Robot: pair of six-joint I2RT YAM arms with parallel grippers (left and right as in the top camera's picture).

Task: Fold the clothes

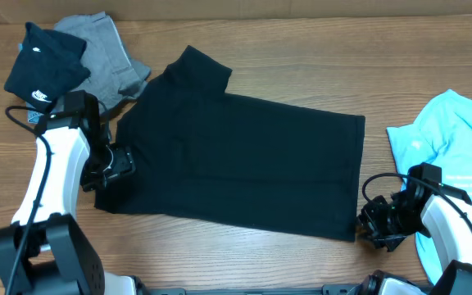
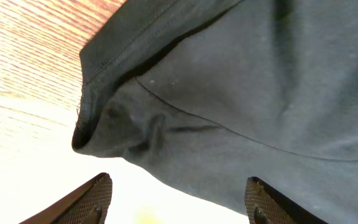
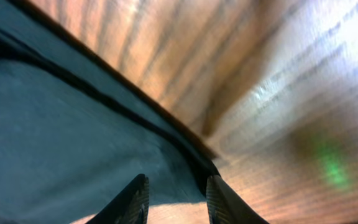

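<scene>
While a swoosh (image 1: 38,98) marks the garment (image 1: 43,61) near it, the black T-shirt (image 1: 244,156) lies flat — left gripper (image 2: 179,186) wide, right gripper (image 3: 176,193) narrow, hold unclear.

Wooden table (image 1: 301,74) is carrying at least five garments. Black short-sleeved T-shirt (image 1: 244,160) is lying spread flat across the middle. Grey garment (image 1: 109,49) is sitting crumpled at far left, just beside its sleeve. Smaller black garment (image 1: 43,65) with white logo is overlapping the grey one. Light blue T-shirt (image 1: 453,139) with white print is lying at the right edge, apart from the black shirt.
</scene>
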